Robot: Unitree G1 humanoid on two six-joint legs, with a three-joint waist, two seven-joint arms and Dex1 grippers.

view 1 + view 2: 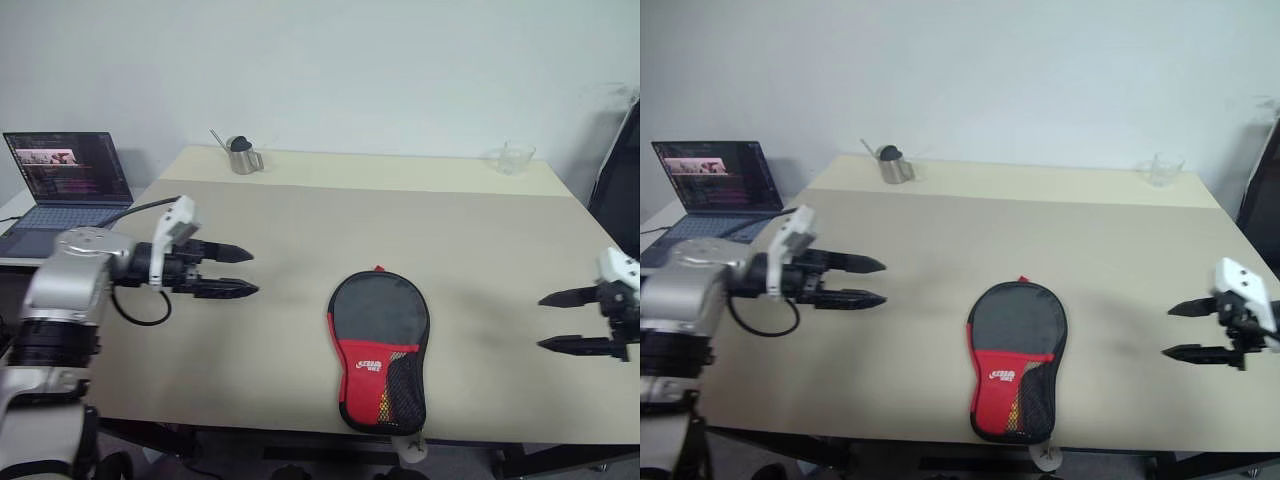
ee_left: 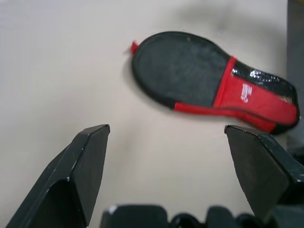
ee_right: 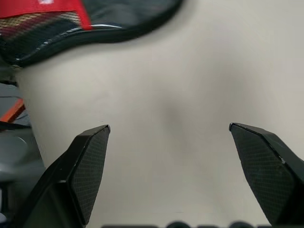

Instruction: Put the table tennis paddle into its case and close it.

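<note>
While both sets of fingers stood spread apart and empty, the left gripper (image 1: 250, 272) hovered at the left of the frame and the right gripper (image 1: 545, 321) at the right edge. Between them, the case (image 1: 379, 350) lay flat and shut at lower centre on the table (image 1: 300, 215), pom-pom (image 1: 411, 449) overhanging the near edge.

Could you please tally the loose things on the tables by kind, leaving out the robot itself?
Paddle-shaped case, black and red: 1
Metal cup with a stick in it: 1
Clear glass cup: 1
Laptop, open on the side table: 1
Total: 4
</note>
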